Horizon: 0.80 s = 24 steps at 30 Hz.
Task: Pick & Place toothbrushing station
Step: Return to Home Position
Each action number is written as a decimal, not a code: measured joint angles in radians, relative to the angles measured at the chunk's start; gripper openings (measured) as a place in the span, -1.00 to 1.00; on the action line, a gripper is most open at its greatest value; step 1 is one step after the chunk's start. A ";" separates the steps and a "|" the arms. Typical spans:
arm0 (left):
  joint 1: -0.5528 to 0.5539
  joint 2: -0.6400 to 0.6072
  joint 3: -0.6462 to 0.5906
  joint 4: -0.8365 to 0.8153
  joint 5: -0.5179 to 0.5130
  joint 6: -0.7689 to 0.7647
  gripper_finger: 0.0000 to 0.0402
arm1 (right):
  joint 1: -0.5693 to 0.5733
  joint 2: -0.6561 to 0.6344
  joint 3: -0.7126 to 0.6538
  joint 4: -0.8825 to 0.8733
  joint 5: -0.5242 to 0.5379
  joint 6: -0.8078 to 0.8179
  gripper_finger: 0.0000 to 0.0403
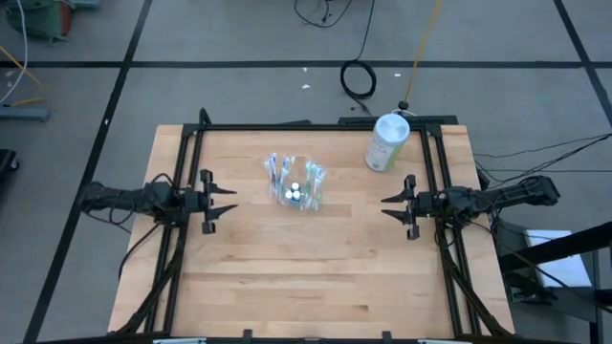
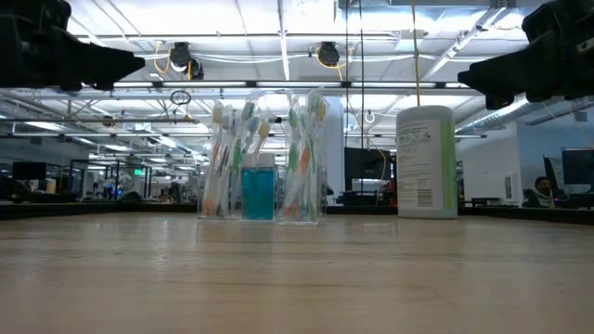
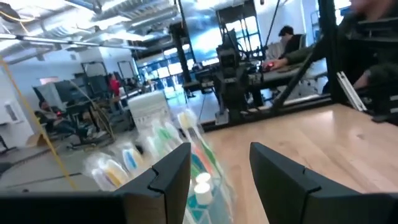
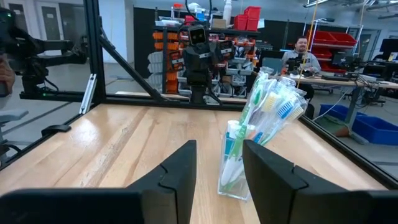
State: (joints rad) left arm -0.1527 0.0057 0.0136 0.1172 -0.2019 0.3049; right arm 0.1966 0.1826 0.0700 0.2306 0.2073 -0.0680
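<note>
A: So, what could go wrong from here?
B: My left fingers [image 1: 228, 201] and right fingers [image 1: 390, 206] are apart and empty, at 9 and 3 o'clock of the small clear plastic slotted holder [image 1: 296, 183], which is just 12 o'clock of the wooden tabletop [image 1: 287, 277] centre. An inward swing could topple it.
A: Any writing?
B: The tall white-and-green cylindrical canister [image 1: 386, 141] has label print I can't read.

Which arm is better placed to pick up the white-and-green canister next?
Probably right. The canister stands close beyond the open right claw; the left claw is far off, past the toothbrush holder.
</note>
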 joint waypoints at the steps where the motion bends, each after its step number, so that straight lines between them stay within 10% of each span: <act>1: 0.019 0.000 0.002 0.002 0.020 -0.001 -0.15 | 0.000 0.000 0.000 0.001 0.000 -0.001 -0.38; 24: 0.199 0.001 0.001 -0.084 0.168 -0.095 -0.15 | 0.000 0.000 -0.056 0.029 0.001 0.003 -0.40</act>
State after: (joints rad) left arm 0.0463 0.0063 0.0151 0.0330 -0.0341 0.2100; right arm 0.1963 0.1829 0.0139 0.2597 0.2081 -0.0648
